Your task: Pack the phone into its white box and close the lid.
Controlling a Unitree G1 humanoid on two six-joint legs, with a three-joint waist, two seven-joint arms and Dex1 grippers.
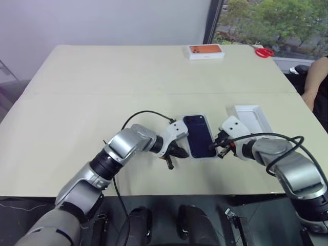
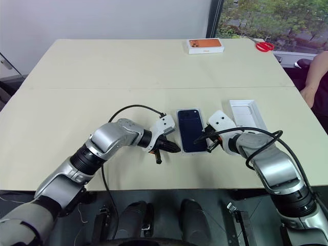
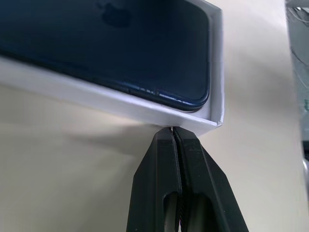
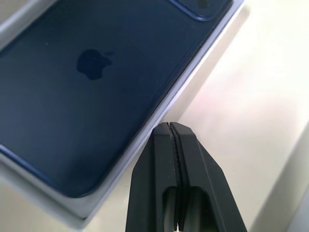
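Both clenched grippers, left (image 1: 171, 160) and right (image 1: 219, 149), flank the box (image 1: 180, 134) holding the phone (image 1: 199, 136); any nudge could skid it across the table.

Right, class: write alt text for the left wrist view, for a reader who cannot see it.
A dark blue phone lies back-up inside a shallow white box on a cream table. The left pincer, shut, points its black tips at the box's outer wall near a corner.

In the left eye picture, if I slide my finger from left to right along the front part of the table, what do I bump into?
Left end effector → phone lying in the white box → right end effector → lid.
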